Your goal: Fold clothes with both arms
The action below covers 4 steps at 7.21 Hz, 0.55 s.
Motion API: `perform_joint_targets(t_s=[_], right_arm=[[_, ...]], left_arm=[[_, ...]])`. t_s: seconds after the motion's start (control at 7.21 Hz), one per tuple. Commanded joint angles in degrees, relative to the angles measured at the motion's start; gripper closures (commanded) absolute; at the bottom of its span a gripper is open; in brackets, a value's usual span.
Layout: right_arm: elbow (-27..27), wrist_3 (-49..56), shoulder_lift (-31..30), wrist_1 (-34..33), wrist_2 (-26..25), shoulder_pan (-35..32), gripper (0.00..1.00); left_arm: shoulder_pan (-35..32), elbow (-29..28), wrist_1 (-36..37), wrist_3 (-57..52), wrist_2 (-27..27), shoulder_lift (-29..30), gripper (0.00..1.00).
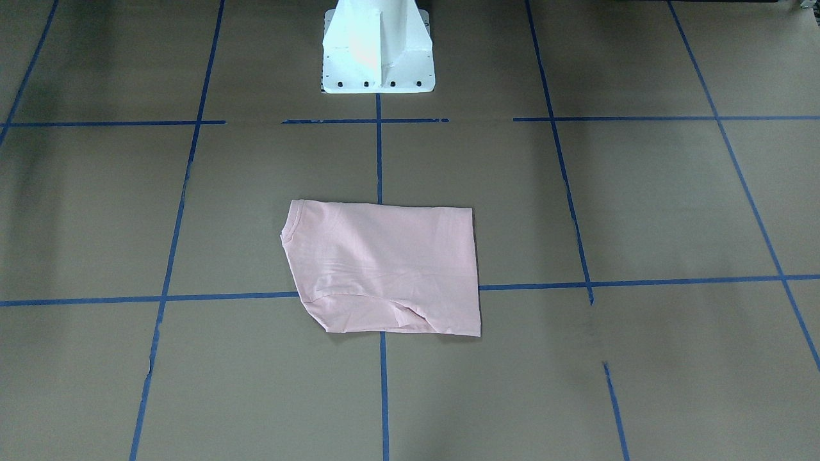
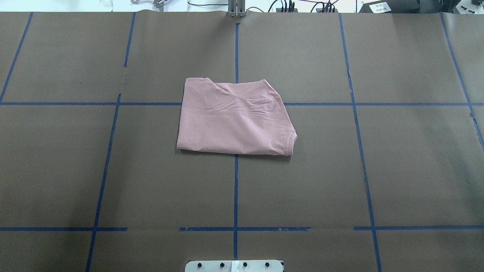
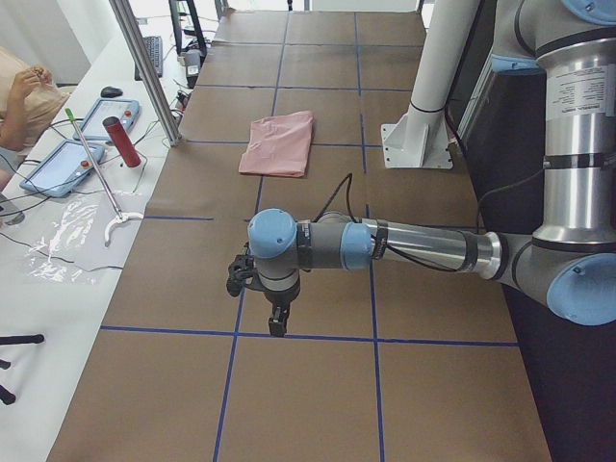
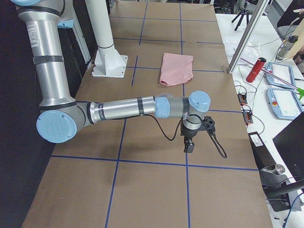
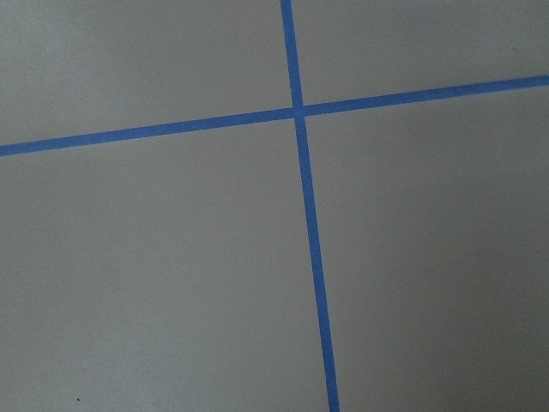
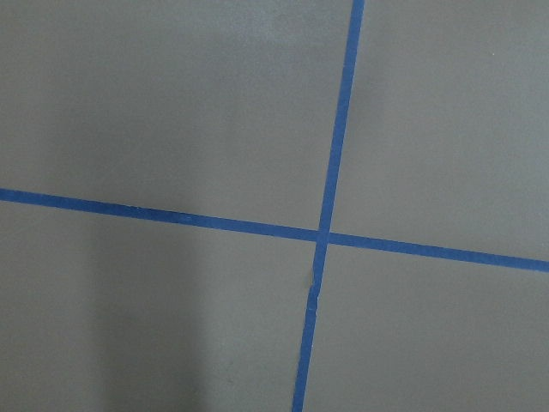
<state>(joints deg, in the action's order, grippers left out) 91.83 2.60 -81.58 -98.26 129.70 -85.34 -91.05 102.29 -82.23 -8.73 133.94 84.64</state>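
The pale pink T-shirt (image 1: 384, 269) (image 2: 234, 117) lies folded into a rough rectangle at the middle of the brown table, its ribbed collar at one corner. No print shows. Neither arm touches it. In the exterior left view the T-shirt (image 3: 279, 144) is far beyond my left gripper (image 3: 277, 322), which hangs well above the paper near a blue tape line. In the exterior right view my right gripper (image 4: 189, 145) hangs the same way, well short of the T-shirt (image 4: 176, 68). I cannot tell whether either gripper is open or shut. Both wrist views show only paper and a tape cross (image 5: 298, 110) (image 6: 323, 234).
The white pedestal (image 1: 378, 51) (image 3: 423, 125) stands at the robot's side of the table. A side bench holds a red bottle (image 3: 122, 141) (image 4: 256, 69), tablets (image 3: 60, 166) and cables. A person's hand (image 3: 24, 91) shows at that bench. A metal pole (image 3: 144, 67) rises at the table's edge.
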Motion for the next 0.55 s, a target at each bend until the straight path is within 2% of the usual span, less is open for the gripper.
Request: perform_joint_targets(t_s=[0.0,0.42], right_arm=[[0.2,-0.1,0.0,0.0,0.0,0.0,0.00],[0.2,0.0,0.0,0.0,0.0,0.0,0.00]], left_arm=[[0.0,-0.1,0.0,0.0,0.0,0.0,0.00],[0.1,0.2,-0.1,0.0,0.0,0.1,0.00]])
